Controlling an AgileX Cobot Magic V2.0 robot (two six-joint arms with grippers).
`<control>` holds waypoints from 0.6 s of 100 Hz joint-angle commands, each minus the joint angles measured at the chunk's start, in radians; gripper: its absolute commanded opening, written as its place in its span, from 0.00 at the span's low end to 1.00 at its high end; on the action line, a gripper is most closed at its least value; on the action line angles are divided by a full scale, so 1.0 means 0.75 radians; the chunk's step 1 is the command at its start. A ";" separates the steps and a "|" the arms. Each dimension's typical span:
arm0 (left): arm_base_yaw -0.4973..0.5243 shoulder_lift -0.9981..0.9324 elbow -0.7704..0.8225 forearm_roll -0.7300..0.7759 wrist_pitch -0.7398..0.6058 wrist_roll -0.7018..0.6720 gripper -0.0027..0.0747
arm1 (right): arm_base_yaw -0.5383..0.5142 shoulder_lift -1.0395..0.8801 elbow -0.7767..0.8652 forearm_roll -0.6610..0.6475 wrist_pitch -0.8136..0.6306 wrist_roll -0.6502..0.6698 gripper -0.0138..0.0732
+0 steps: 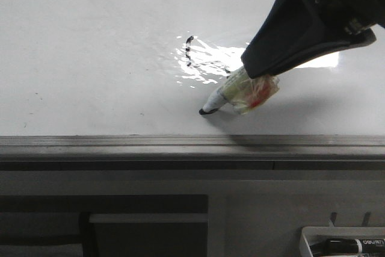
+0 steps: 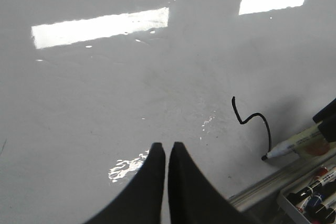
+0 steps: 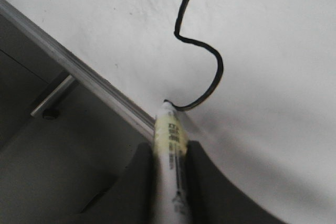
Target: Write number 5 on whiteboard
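On the whiteboard (image 1: 90, 58), near its grey ledge rim (image 1: 180, 146), the right end effector (image 3: 170, 156) grips a marker (image 3: 169, 135) between its two dark fingers, the barrel clamped on both sides. The marker's black tip touches the glossy board at the low end of a thin black line. That line is the number 5 (image 3: 202, 51), only partly drawn (a short stem, a bend, and a round belly that hooks back to the tip); no flat top stroke shows. In the front view the stroke (image 1: 201, 58) lies across a bright glare patch, just beyond the marker (image 1: 231, 94), whose barrel carries a pale label with a red mark.

The left end effector (image 2: 167, 153) hovers over a bare part of the board, well apart from the drawn line (image 2: 252, 121), its fingers pressed together with nothing between them. Beside the ledge, off the board, a small white tray (image 1: 310, 239) holds a spare black marker (image 1: 352, 245).
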 commanded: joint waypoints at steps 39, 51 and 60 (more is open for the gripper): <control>0.003 0.002 -0.037 -0.021 -0.100 -0.012 0.01 | 0.004 -0.060 -0.174 -0.100 -0.222 -0.013 0.11; 0.003 0.002 -0.037 -0.021 -0.100 -0.012 0.01 | -0.023 -0.012 -0.174 -0.100 -0.232 -0.013 0.11; 0.003 0.002 -0.037 -0.021 -0.100 -0.012 0.01 | -0.023 0.006 -0.174 -0.100 -0.242 -0.013 0.11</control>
